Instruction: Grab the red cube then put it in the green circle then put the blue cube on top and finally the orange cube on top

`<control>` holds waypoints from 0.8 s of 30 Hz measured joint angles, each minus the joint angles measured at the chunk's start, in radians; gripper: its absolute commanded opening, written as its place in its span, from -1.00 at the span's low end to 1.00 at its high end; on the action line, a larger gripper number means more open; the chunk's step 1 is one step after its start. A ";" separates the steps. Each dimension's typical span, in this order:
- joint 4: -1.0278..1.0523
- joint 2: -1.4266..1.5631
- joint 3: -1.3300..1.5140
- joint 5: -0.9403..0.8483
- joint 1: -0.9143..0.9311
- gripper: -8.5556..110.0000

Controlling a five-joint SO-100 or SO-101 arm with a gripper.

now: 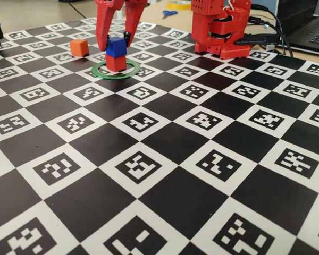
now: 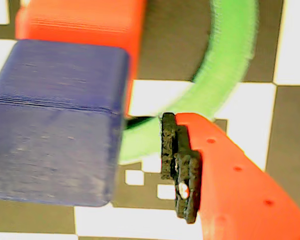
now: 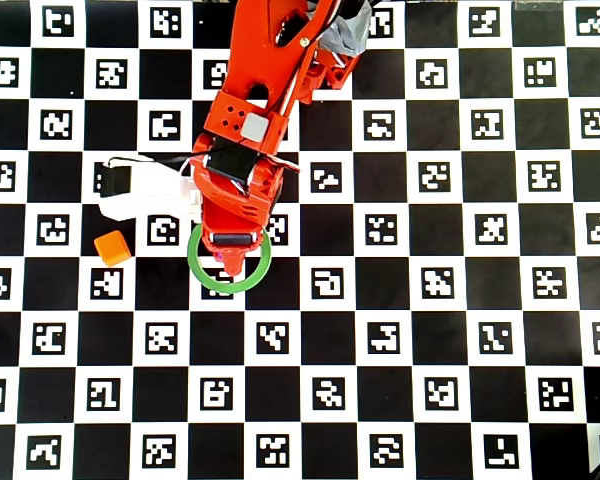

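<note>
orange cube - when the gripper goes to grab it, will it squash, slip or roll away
The orange cube looks like solid matte plastic with crisp edges, so it is probably rigid and will not squash. Its flat faces sit flush on the board, so rolling seems unlikely. The matte finish probably grips fairly well, and its small size suggests it is light.

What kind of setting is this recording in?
Likely a robotics lab or hobby bench: a checkerboard mat printed with fiducial markers covers the table, the base of a red arm is at the back, and a laptop with cables sits beside it.
</note>
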 measured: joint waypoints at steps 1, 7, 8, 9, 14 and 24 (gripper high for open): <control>0.011 0.000 0.000 0.009 -0.008 -0.33; 0.140 0.000 -0.092 0.044 -0.055 -0.34; 0.172 0.000 -0.120 0.049 -0.063 -0.34; 0.199 0.000 -0.147 0.058 -0.067 -0.34; 0.334 0.000 -0.310 0.120 -0.080 -0.35; 0.537 -0.135 -0.649 0.196 -0.048 -0.40</control>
